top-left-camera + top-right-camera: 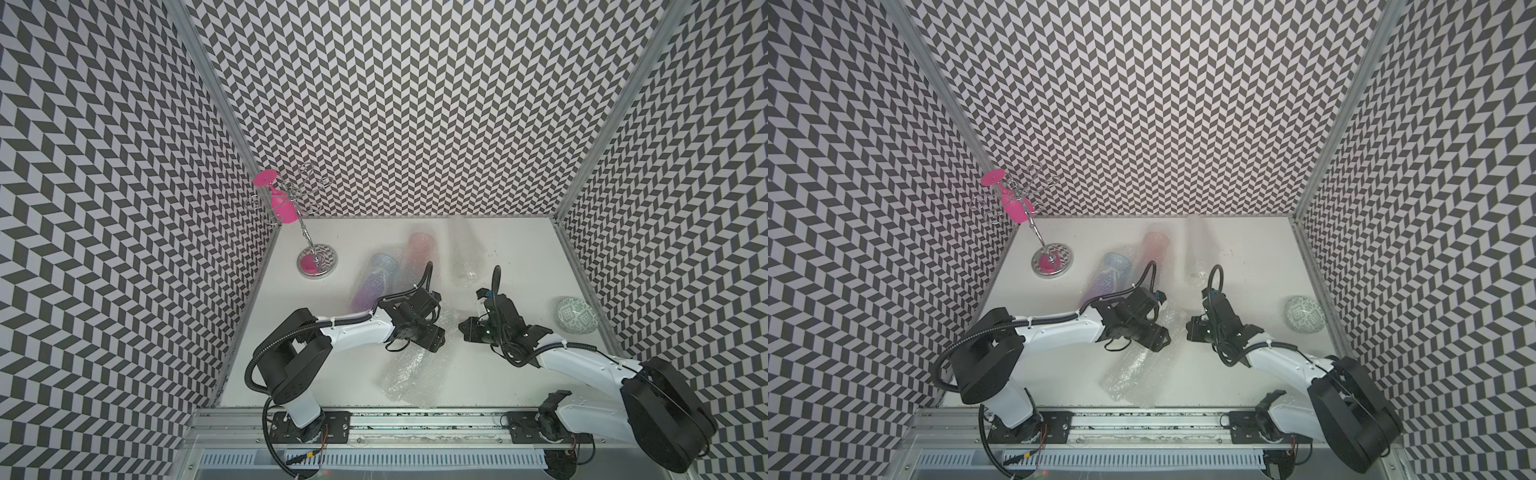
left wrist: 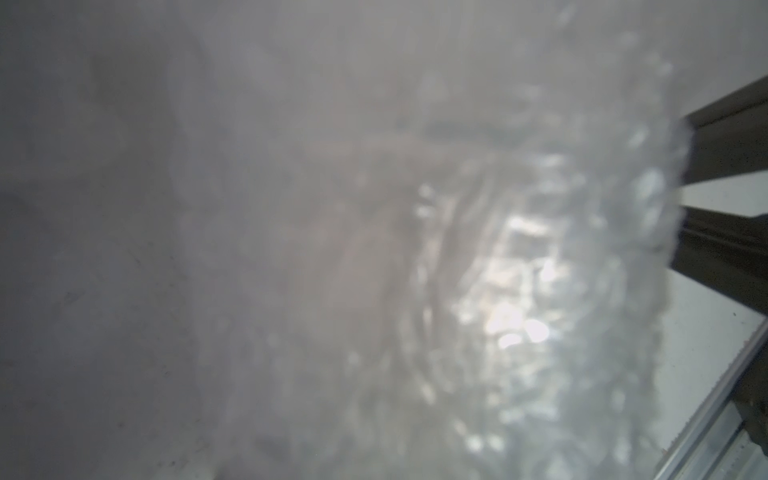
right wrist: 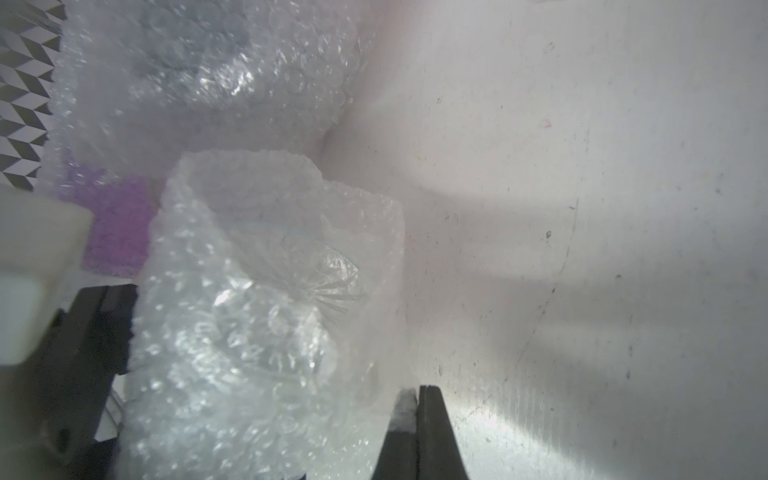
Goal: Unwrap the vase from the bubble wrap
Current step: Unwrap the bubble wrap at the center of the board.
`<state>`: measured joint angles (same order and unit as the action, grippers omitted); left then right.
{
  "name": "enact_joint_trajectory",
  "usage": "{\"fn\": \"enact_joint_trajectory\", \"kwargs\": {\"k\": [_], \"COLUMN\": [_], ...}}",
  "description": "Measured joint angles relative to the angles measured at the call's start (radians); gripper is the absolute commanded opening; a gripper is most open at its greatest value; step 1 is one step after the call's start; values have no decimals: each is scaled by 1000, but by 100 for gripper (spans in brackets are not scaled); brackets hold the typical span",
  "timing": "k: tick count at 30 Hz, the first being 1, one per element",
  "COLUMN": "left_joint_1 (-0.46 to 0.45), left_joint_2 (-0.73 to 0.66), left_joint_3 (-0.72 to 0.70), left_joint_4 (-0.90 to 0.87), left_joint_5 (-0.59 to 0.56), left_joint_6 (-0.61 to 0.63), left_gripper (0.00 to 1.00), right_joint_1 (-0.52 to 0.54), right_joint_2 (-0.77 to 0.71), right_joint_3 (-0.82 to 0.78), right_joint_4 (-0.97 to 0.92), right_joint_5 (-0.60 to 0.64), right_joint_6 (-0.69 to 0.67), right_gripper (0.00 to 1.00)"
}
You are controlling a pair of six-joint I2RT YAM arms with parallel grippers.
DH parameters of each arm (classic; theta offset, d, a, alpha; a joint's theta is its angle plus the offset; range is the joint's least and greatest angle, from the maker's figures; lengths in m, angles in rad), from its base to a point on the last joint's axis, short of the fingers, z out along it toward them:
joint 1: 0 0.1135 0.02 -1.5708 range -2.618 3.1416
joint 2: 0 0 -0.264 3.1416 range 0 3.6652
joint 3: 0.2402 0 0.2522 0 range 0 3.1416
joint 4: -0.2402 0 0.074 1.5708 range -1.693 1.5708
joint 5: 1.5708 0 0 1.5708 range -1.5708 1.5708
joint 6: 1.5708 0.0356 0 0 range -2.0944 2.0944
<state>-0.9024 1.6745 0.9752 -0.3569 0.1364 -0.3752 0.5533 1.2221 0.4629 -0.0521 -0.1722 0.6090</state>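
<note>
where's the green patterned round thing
In both top views the green patterned round thing sits on the table at its right edge, beside the right arm.

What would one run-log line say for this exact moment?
stage: unwrapping not done | left gripper: at bubble wrap, grip unclear | right gripper: shut, beside wrap | vase: clear, inside wrap
</note>
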Motion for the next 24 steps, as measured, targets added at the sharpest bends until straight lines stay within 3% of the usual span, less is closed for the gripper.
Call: {"fn": "enact_joint_trajectory", "kwargs": {"k": [5, 16, 21, 24], "left_joint_1": [6, 29, 35, 37], "left_joint_2": [-3, -3, -3, -3], "left_joint_3": [-5, 0, 0, 0], "left_joint_4": [11, -53, -57, -57], "left_joint_5": [16, 36, 59, 72], "left_joint_6": [0, -4, -18, -27], "left_gripper": [36, 33, 34, 34], "right_joint_1": [-2, 58, 93, 130], "right_joint_2": [-7, 82, 97, 97], "right_joint_3": [2, 56, 58, 60], "right_joint_4": [-6, -43, -40, -38], "right_joint_5": [0, 63, 86, 109], "right_joint_6": [-22, -138, -160, -175], "right_gripper": [1, 29, 47, 49]}}
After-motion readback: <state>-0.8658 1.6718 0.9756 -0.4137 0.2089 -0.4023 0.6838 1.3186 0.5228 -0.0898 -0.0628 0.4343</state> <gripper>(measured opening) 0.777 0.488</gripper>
